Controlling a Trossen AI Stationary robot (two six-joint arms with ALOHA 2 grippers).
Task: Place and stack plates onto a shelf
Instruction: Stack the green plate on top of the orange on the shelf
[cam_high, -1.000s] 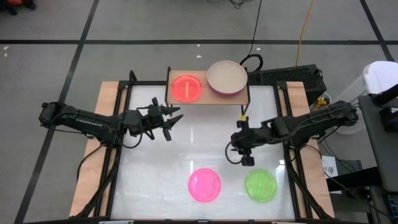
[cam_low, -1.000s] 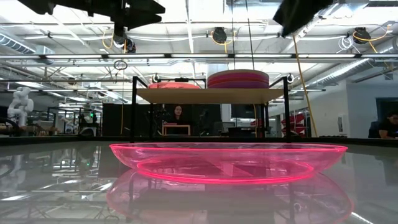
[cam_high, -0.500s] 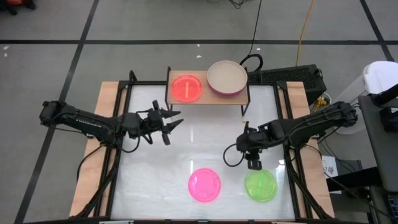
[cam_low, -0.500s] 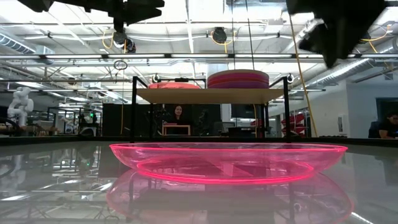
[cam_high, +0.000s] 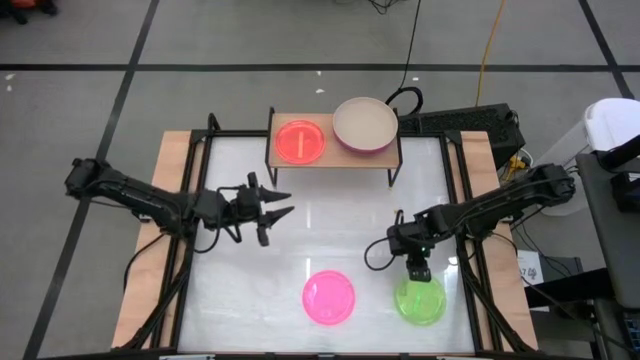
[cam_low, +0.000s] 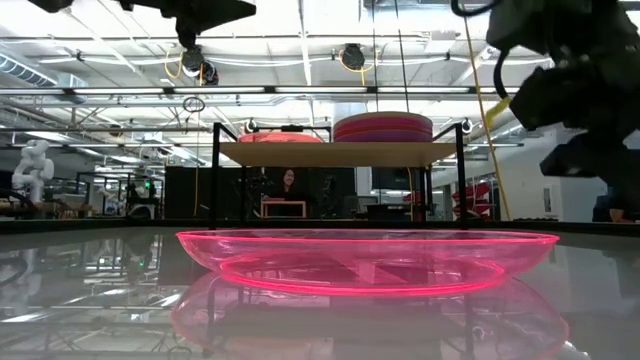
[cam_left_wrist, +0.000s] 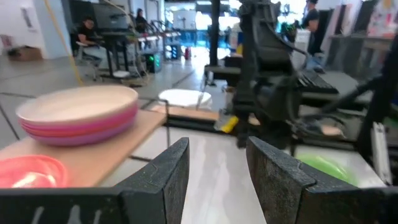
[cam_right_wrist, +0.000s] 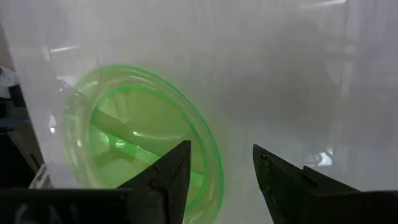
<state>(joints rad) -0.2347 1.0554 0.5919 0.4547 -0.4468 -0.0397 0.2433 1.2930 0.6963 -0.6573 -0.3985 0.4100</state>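
A translucent green plate (cam_high: 419, 299) lies flat on the white table near its near right corner; it shows large in the right wrist view (cam_right_wrist: 146, 140). My right gripper (cam_high: 416, 270) hangs open just above the plate's far rim, fingers pointing down. A translucent pink plate (cam_high: 329, 297) lies flat to its left and fills the low view (cam_low: 365, 260). On the wood-topped shelf (cam_high: 395, 158) sit a red plate (cam_high: 300, 140) and a stack topped by a beige plate (cam_high: 365, 124). My left gripper (cam_high: 278, 203) hovers open over the table's left middle.
The shelf stands on thin black legs (cam_low: 462, 170) at the table's far edge. Black frame rails (cam_high: 190, 200) run along the table's left and right sides. Bare white tabletop lies between the shelf and the two loose plates. People sit in the room beyond.
My right gripper has moved toward the table's near edge and right, coming down over the green plate's far rim. My left gripper has drifted a little toward the near edge. The plates have stayed put.
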